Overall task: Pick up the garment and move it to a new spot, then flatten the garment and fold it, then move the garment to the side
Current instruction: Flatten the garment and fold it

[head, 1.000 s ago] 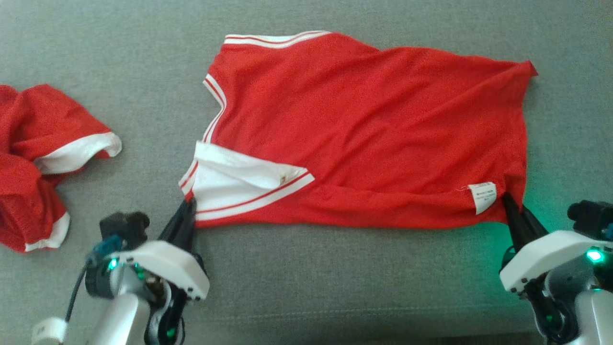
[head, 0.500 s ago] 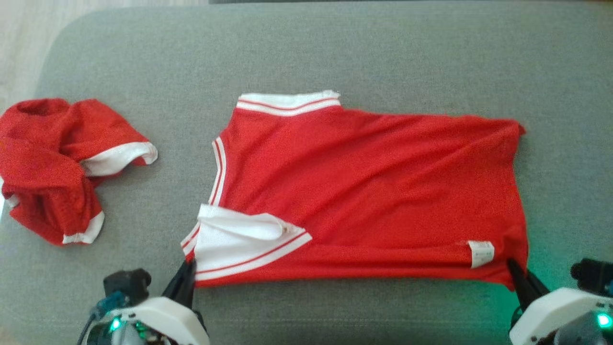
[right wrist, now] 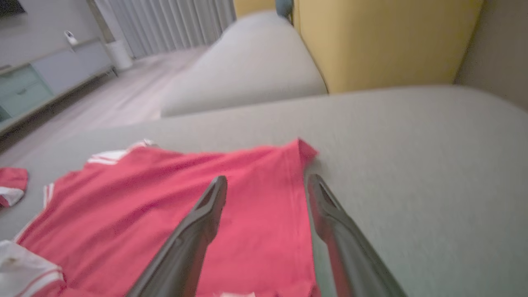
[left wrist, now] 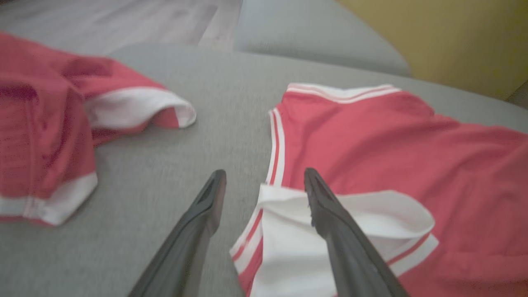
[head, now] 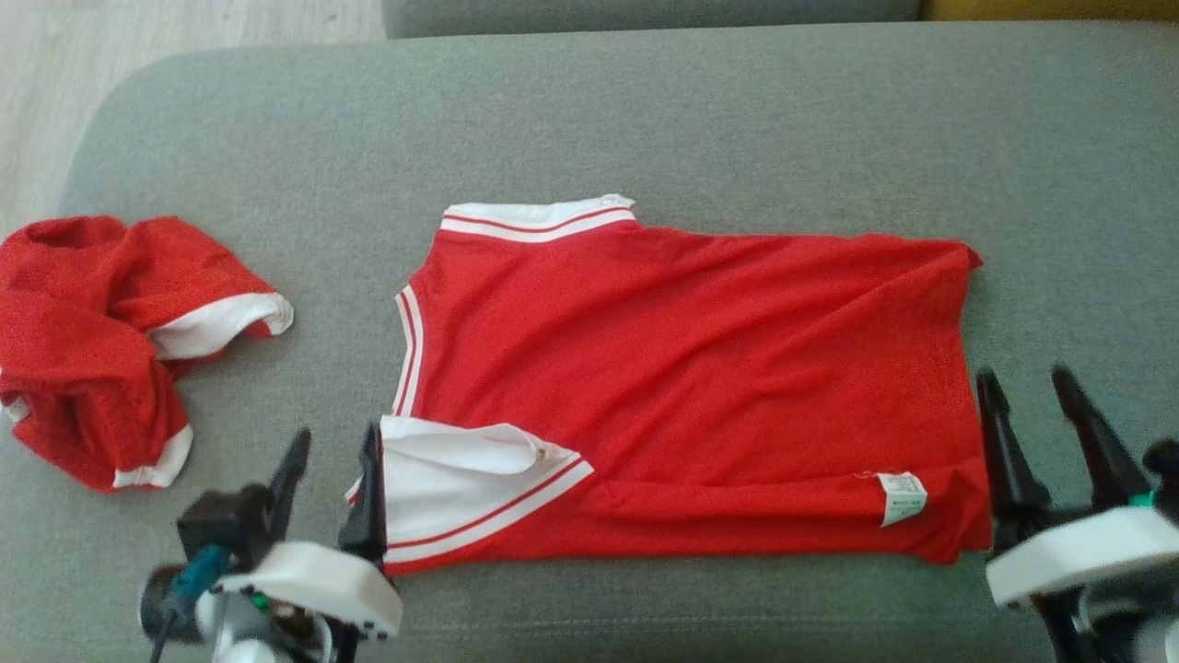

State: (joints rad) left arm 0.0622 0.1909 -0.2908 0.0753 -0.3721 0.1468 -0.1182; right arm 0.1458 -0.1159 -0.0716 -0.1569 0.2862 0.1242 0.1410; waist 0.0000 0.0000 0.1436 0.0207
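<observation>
The garment (head: 691, 387) is a red sleeveless jersey with white striped trim, spread out on the grey cushion (head: 737, 110) with its near edge folded over and a white label near the right corner. My left gripper (head: 335, 442) is open beside the jersey's near left corner, its right finger over the white armhole trim (left wrist: 288, 247). My right gripper (head: 1024, 378) is open just off the jersey's right edge. In the left wrist view the left gripper (left wrist: 264, 173) holds nothing. In the right wrist view the right gripper (right wrist: 267, 178) straddles the jersey's (right wrist: 185, 206) hem edge, empty.
A second red garment with white trim (head: 92, 341) lies crumpled at the cushion's left end. Pale floor (head: 138, 28) shows past the left corner. Another grey cushion (right wrist: 247, 62) and a yellow wall (right wrist: 383, 37) lie beyond.
Both grippers have opened and let go of the jersey's near corners; the jersey now lies loose on the cushion. The head camera has shifted, so the whole picture moved.
</observation>
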